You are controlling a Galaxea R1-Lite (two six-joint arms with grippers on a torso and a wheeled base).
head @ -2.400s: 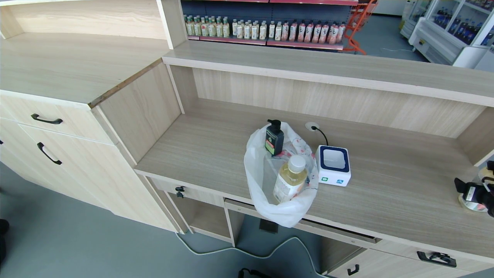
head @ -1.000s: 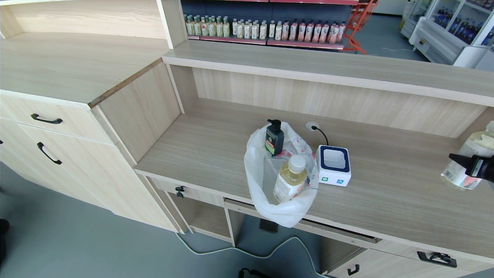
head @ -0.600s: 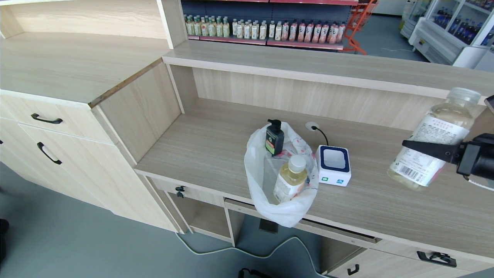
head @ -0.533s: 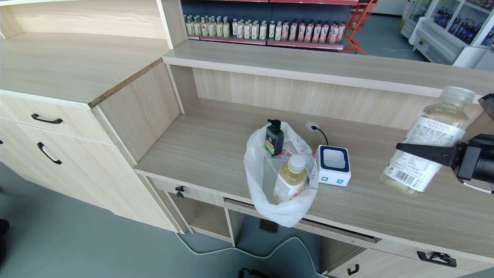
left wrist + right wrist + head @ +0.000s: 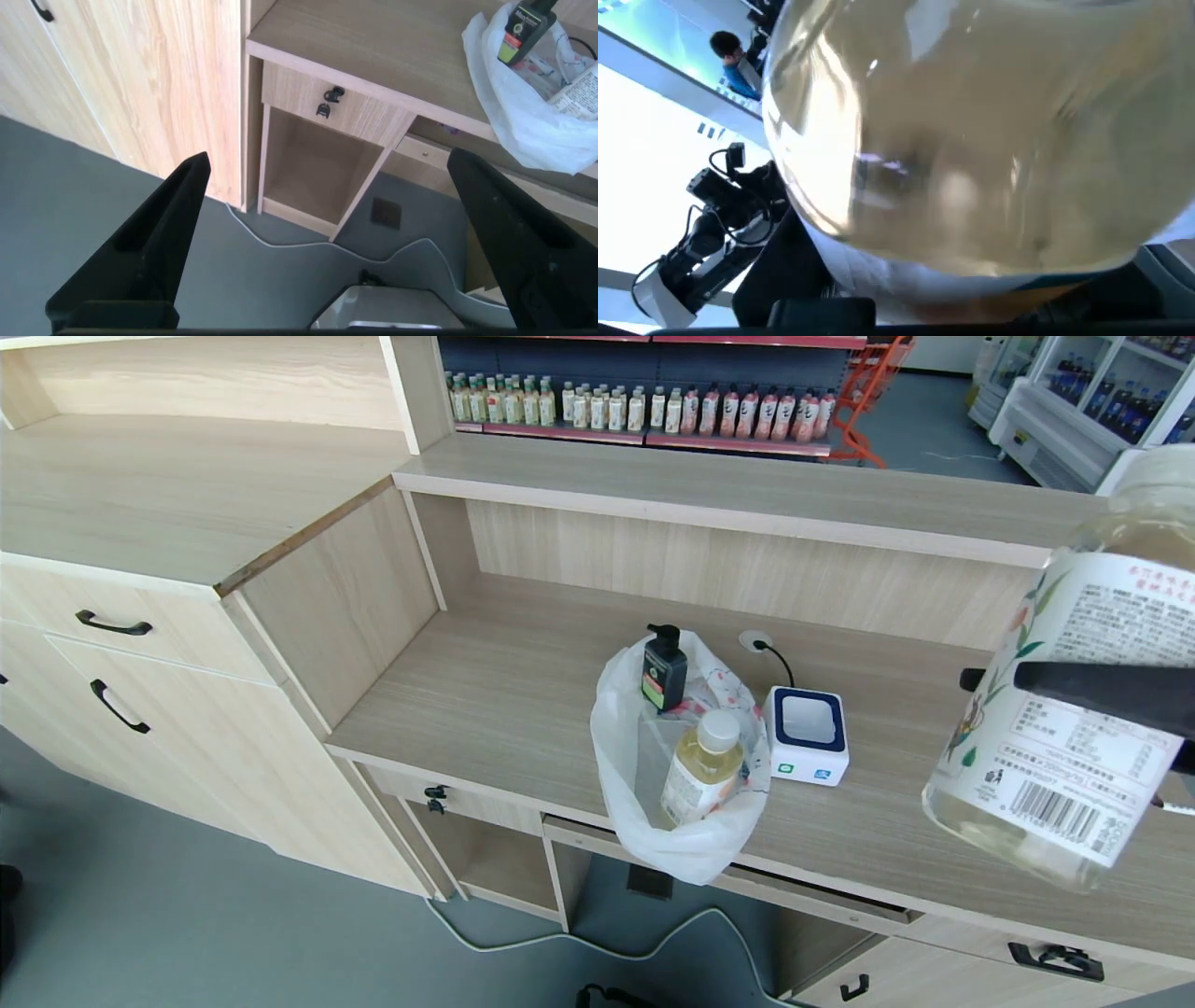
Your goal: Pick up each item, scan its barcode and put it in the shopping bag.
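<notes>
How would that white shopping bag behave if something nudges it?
The shopping bag looks thin and crumpled, so probably floppy. The yellow bottle and black pump bottle inside likely weigh it down. Its lower edge seems to sag over the counter front, so a push might tip it off.

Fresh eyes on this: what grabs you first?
The pale drink bottle clamped in the right gripper, looming at the head view's right edge above the counter, barcode facing the camera. Next, the white shopping bag mid-counter, with a black pump bottle and a yellow drink bottle standing in it, and the white scanner just to its right.
</notes>
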